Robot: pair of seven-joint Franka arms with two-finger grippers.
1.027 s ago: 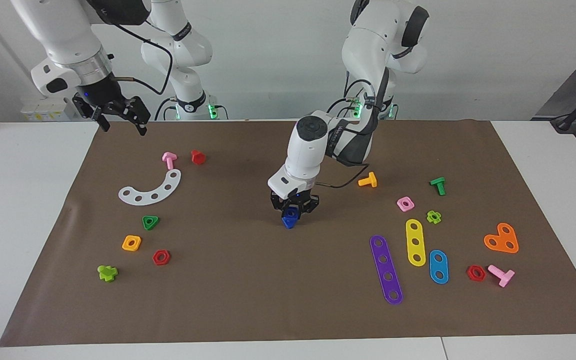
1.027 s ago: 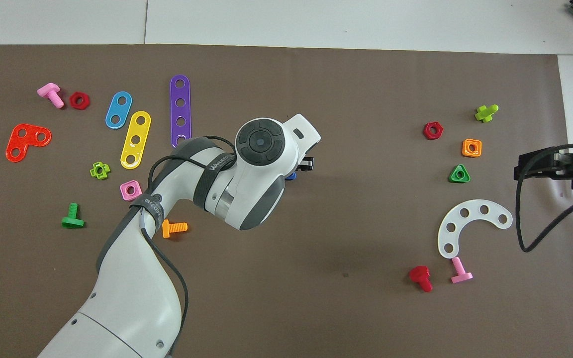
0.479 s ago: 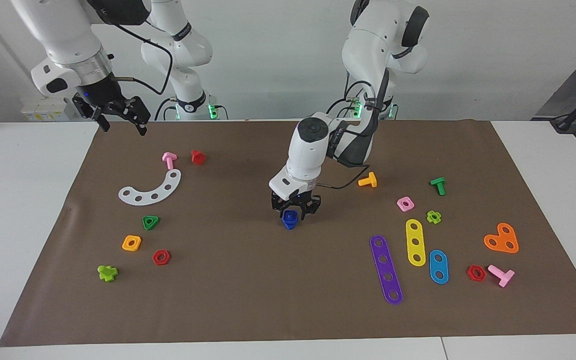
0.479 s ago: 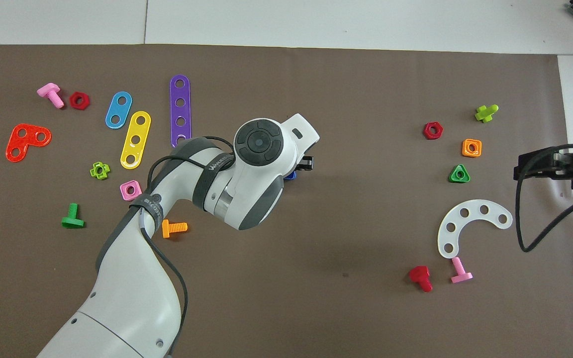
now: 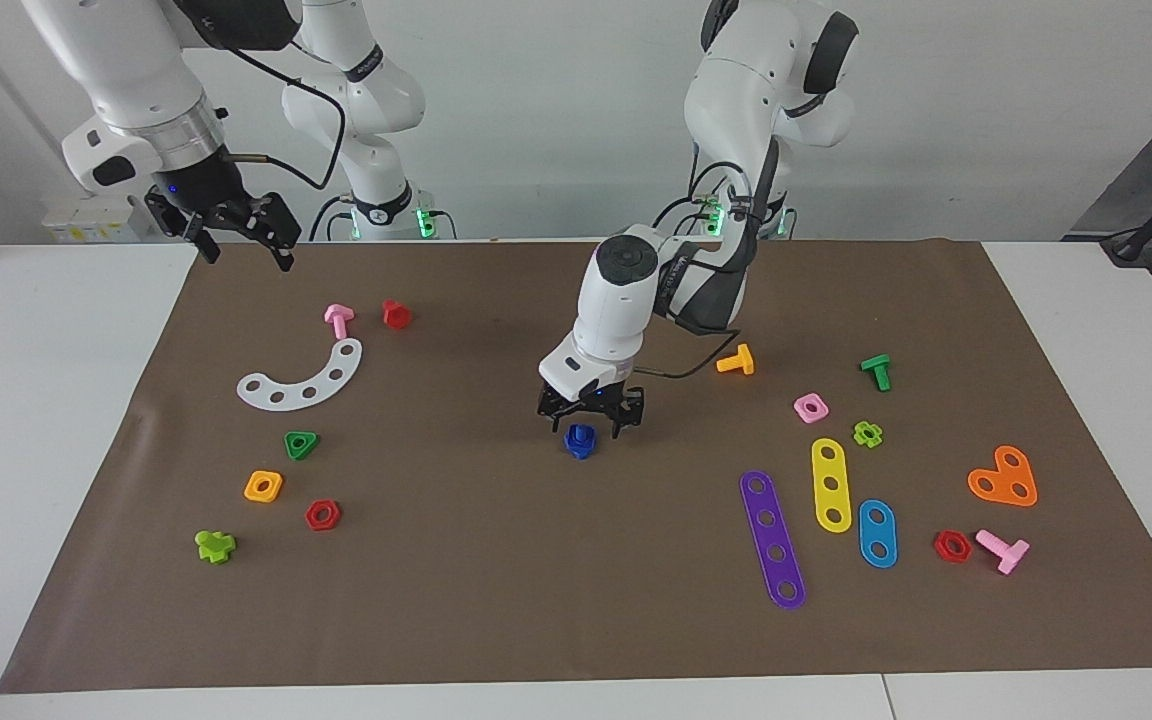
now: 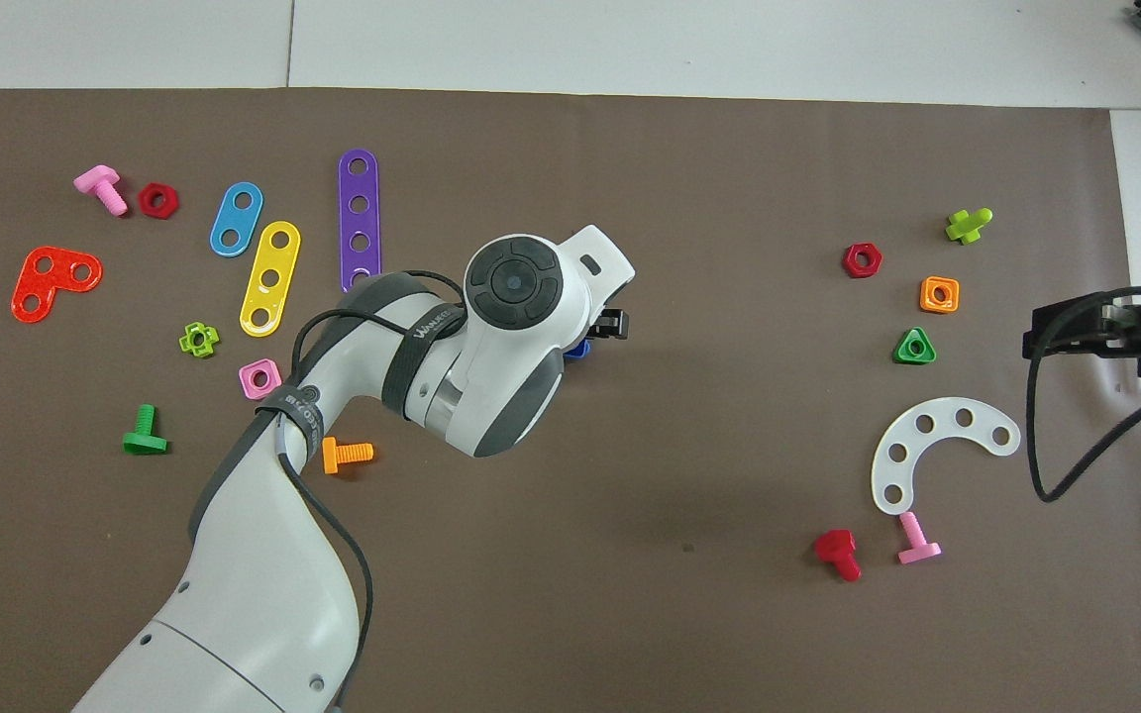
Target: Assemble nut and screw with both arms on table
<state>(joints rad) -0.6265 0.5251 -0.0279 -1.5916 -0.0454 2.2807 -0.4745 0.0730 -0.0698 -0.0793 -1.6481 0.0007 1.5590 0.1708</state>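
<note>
The dark-blue nut (image 5: 581,435) and screw (image 5: 580,449) show as one small blue piece standing on the brown mat (image 5: 496,560) of the table, near its middle. I cannot tell the two apart. My left gripper (image 5: 591,417) hangs just above the piece, open, with a finger on either side and not touching it. In the overhead view the left arm hides nearly all of the piece; only a blue edge (image 6: 580,349) shows by the left gripper (image 6: 602,327). My right gripper (image 5: 239,243) waits open and empty, raised over the middle of the mat's edge at the right arm's end.
A white curved strip (image 5: 304,378), pink bolt (image 5: 338,319), red bolt (image 5: 396,314), green triangular nut (image 5: 301,444) and orange square nut (image 5: 263,486) lie toward the right arm's end. Coloured strips (image 5: 772,538), an orange bolt (image 5: 736,361) and pink square nut (image 5: 810,407) lie toward the left arm's end.
My left gripper has opened and let go of the blue piece, which now stands on the mat. The gripper has lifted slightly. The right arm has not moved.
</note>
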